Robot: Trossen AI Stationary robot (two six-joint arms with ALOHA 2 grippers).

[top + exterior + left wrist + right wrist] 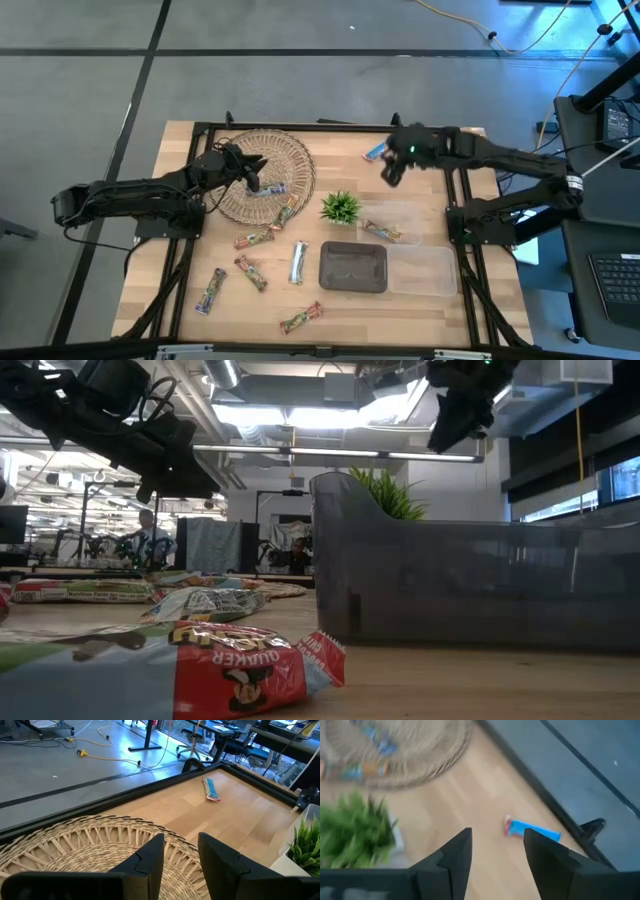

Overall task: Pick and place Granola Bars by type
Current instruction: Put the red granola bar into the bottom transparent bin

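The right gripper [392, 170] hangs over the table just beyond the small green plant [341, 207], on the far side from the dark tray [352, 268]. Its fingers [456, 855] stand apart with nothing between them, and a blue granola bar [376, 152] lies flat on the wood close by, toward the table's back rail. Across from the plant, the left gripper [252, 180] sits over the wicker basket [285, 152], jaws parted a little, nothing visibly held. A blue bar [272, 189] rests on the basket's weave right by it. A clear bin [418, 215] beside the plant holds one tan bar [384, 231]. On the near side of the plant, loose bars are scattered: a silver bar [298, 262], several green-and-red bars [252, 239], and one by the table's front edge [301, 318].
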